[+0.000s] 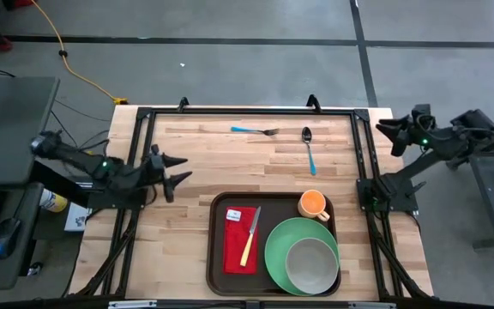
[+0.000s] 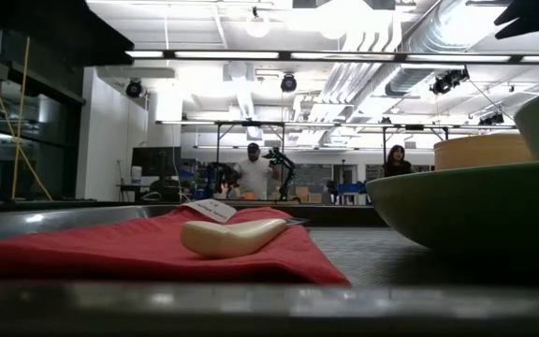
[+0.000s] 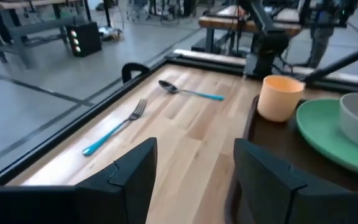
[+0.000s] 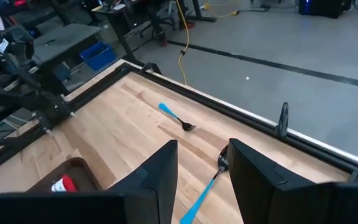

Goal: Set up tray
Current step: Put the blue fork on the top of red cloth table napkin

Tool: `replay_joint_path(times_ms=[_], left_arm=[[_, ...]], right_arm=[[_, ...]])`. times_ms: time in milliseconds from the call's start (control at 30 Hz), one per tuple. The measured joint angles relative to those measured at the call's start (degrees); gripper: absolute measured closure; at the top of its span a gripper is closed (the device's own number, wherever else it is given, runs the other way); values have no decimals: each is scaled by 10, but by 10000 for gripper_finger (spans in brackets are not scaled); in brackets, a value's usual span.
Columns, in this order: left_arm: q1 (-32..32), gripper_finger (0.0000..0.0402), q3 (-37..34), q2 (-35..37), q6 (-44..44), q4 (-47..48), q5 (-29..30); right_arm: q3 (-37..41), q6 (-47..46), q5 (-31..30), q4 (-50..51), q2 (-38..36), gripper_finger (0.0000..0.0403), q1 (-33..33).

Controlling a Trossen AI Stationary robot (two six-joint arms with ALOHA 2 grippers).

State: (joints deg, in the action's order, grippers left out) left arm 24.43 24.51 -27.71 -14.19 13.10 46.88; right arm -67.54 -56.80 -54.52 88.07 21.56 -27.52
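The dark brown tray (image 1: 218,257) lies at the table's near edge. On it are a red napkin (image 1: 237,240) with a cream-handled knife (image 1: 251,236), a green plate (image 1: 280,249) holding a grey bowl (image 1: 310,263), and an orange cup (image 1: 313,204). A blue-handled fork (image 1: 256,130) and a blue-handled spoon (image 1: 308,148) lie on the bare wood near the far edge. My left gripper (image 1: 178,170) hovers open left of the tray, pointing right. My right gripper (image 1: 388,129) is open above the table's far right corner. The fork (image 3: 114,127), spoon (image 3: 188,91) and cup (image 3: 279,96) lie ahead of my left gripper (image 3: 194,180).
A black frame (image 1: 247,110) runs along the table's far and side edges. Bare wood lies between the tray and the cutlery. In the low view, the napkin (image 2: 157,248), knife handle (image 2: 227,236) and plate (image 2: 475,206) fill the foreground, and people stand far off in the room behind.
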Motion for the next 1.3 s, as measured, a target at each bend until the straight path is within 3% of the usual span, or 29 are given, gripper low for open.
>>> replay_joint_path(times_ms=[133,300,467,567,700,967,1133,1300], left_arm=[[-156,158,0,-1,37,-1,-171],[-378,171,2,-54,104,-49,-421],[-547,210,39,-198,164,-94,-646],[-594,229,91,-314,207,-93,-710],[-618,238,194,-461,287,-31,-714],[-603,221,476,-698,505,189,-604],[-573,208,633,-804,613,297,-570],[-540,195,759,-886,685,342,-463]], right_arm=[[1,-2,-11,0,4,284,-19],[2,1,-16,0,17,284,-22],[2,2,-4,0,32,284,-21],[2,3,5,0,38,284,-21],[2,3,9,0,40,284,-21],[2,-7,22,-1,40,284,-21],[2,-12,28,-2,40,284,-21],[2,-13,25,-5,40,284,-21]])
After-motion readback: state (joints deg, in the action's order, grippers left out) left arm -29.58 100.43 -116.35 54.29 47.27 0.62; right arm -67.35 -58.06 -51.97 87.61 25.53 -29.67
